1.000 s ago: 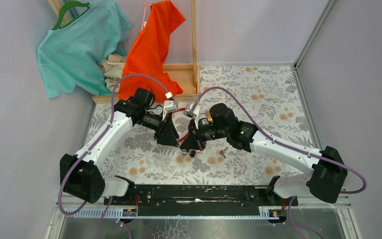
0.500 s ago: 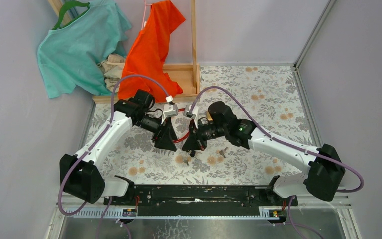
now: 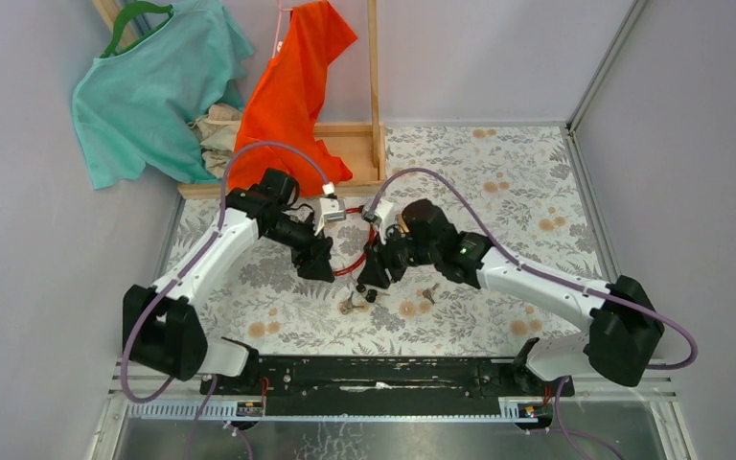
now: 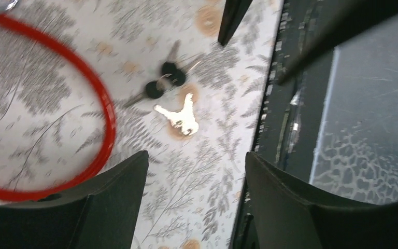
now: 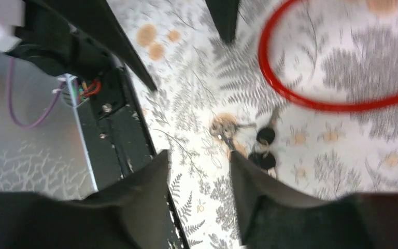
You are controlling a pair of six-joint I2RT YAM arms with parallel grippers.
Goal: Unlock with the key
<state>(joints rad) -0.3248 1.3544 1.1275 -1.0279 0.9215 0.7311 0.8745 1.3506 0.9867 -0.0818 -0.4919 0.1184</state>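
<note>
A bunch of keys (image 3: 355, 305) with black heads and a silver piece lies on the flowered tablecloth below and between both grippers. It shows in the left wrist view as keys (image 4: 167, 78) and in the right wrist view as keys (image 5: 263, 139). A red cable loop (image 3: 350, 264) lies on the cloth between the arms, cable (image 4: 106, 111), cable (image 5: 311, 101). No lock body shows distinctly. My left gripper (image 3: 318, 261) (image 4: 197, 155) is open and empty. My right gripper (image 3: 374, 278) (image 5: 199, 155) is open and empty, well above the keys.
Another small key (image 3: 428, 290) lies right of the bunch. A wooden rack (image 3: 345, 144) with an orange shirt (image 3: 292, 86) and a teal shirt (image 3: 153, 86) stands at the back left. The black base rail (image 3: 383, 374) runs along the near edge.
Both grippers have opened, the right from fully shut. The key bunch has dropped onto the cloth, and the red cable now lies loose. The left gripper drew back a little.
</note>
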